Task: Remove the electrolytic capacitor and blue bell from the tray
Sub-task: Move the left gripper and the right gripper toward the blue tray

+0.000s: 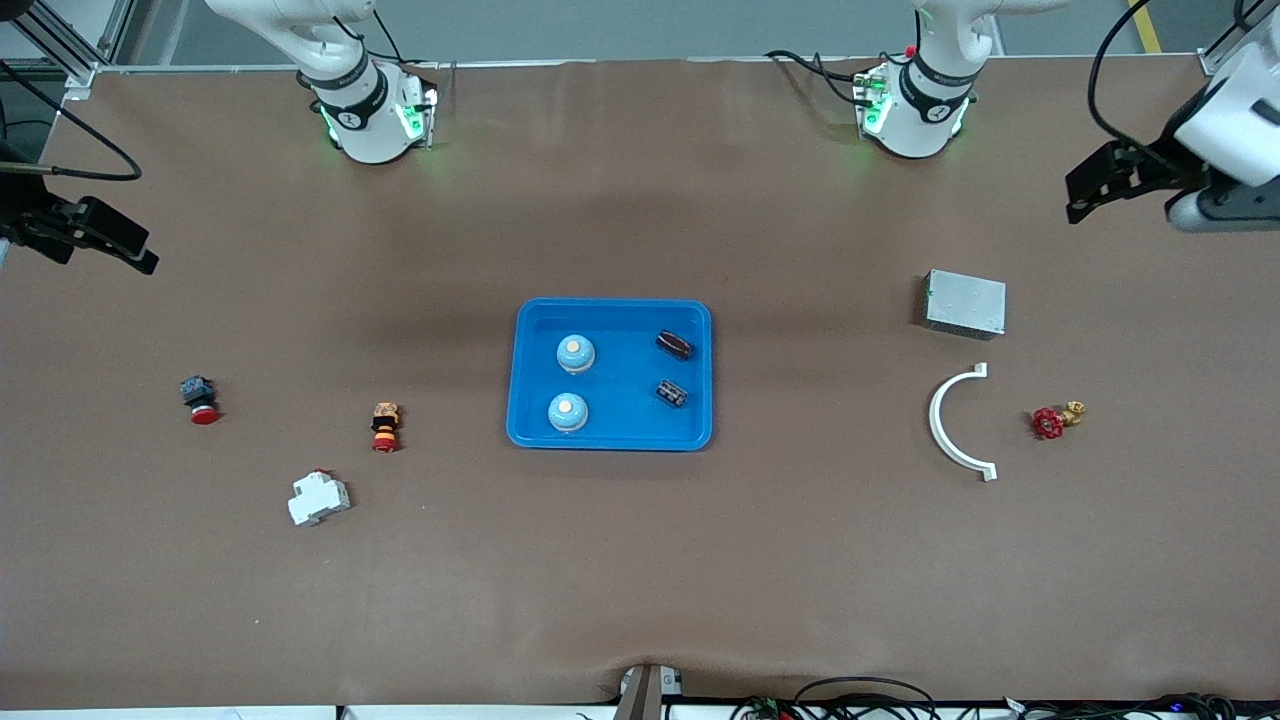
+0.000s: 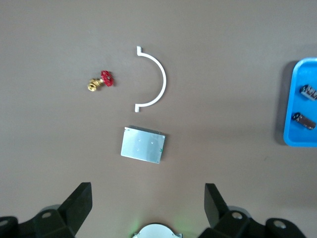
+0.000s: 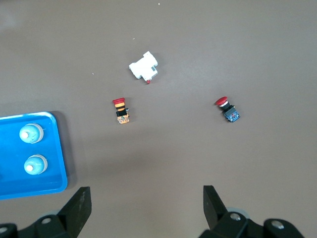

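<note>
Blue tray (image 1: 612,440) holds both bells (image 1: 575,353) and both capacitors (image 1: 674,345); nothing removed yet. Left gripper (image 1: 1085,195) and right gripper (image 1: 125,245) wait well apart from it, fingers spread, empty.

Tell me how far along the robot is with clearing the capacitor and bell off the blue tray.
Nothing looks done yet. The blue tray holds two blue bells and two dark capacitors. Nothing is in hand: the left gripper is open above the grey metal box, and the right gripper is open above bare table beside the tray. Both removals remain.
</note>
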Available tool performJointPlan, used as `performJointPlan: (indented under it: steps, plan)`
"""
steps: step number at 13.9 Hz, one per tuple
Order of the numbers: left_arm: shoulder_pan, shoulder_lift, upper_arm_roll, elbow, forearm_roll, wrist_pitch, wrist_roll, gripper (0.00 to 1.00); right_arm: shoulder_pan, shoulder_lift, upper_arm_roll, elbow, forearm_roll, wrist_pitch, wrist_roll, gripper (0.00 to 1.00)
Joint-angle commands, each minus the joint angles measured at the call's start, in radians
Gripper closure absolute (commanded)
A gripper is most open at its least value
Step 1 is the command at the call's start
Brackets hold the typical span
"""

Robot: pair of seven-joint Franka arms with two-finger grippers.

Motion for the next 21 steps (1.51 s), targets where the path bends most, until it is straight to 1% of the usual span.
performJointPlan:
  steps: [1,3,5,6,7,9,12,13,15,16,18,19,20,21]
  plan:
    - [-0.006,0.057,-0.039,0.001,-0.020,0.015,-0.060,0.00,-0.008,-0.016,0.006,-0.005,0.003,0.001,0.012,0.00]
    - [-0.006,0.105,-0.075,0.000,-0.018,0.033,-0.123,0.00,-0.005,-0.016,0.006,-0.005,0.003,-0.004,0.012,0.00]
    - [-0.008,0.125,-0.115,-0.044,-0.023,0.103,-0.215,0.00,-0.002,-0.016,0.010,-0.011,0.006,-0.005,0.015,0.00]
    - [-0.008,0.139,-0.137,-0.072,-0.023,0.146,-0.278,0.00,-0.004,-0.017,0.007,-0.022,0.034,-0.011,0.017,0.00]
    - [-0.008,0.157,-0.163,-0.094,-0.026,0.186,-0.331,0.00,-0.007,-0.019,0.007,-0.046,0.079,-0.008,0.037,0.00]
    - [-0.008,0.191,-0.210,-0.118,-0.028,0.248,-0.433,0.00,0.006,-0.019,0.015,-0.089,0.087,0.031,0.066,0.00]
    - [-0.011,0.243,-0.281,-0.143,-0.028,0.360,-0.607,0.00,0.102,-0.014,0.021,-0.172,0.087,0.134,0.181,0.00]
    - [-0.018,0.270,-0.305,-0.143,-0.026,0.396,-0.676,0.00,0.148,-0.014,0.021,-0.227,0.087,0.200,0.219,0.00]
    - [-0.078,0.327,-0.310,-0.143,-0.017,0.467,-0.805,0.07,0.257,-0.014,0.021,-0.347,0.084,0.362,0.378,0.00]
    - [-0.107,0.358,-0.309,-0.143,-0.012,0.507,-0.871,0.11,0.315,-0.005,0.021,-0.385,0.083,0.427,0.452,0.00]
    - [-0.163,0.421,-0.309,-0.140,-0.009,0.591,-1.034,0.18,0.380,0.062,0.021,-0.398,0.081,0.479,0.552,0.00]
    - [-0.179,0.456,-0.310,-0.137,-0.009,0.625,-1.086,0.22,0.404,0.091,0.021,-0.396,0.081,0.492,0.563,0.00]
    - [-0.221,0.494,-0.307,-0.138,-0.009,0.668,-1.135,0.25,0.427,0.125,0.021,-0.399,0.081,0.524,0.592,0.00]
    - [-0.253,0.536,-0.303,-0.135,-0.005,0.708,-1.190,0.28,0.465,0.163,0.021,-0.399,0.081,0.559,0.653,0.00]
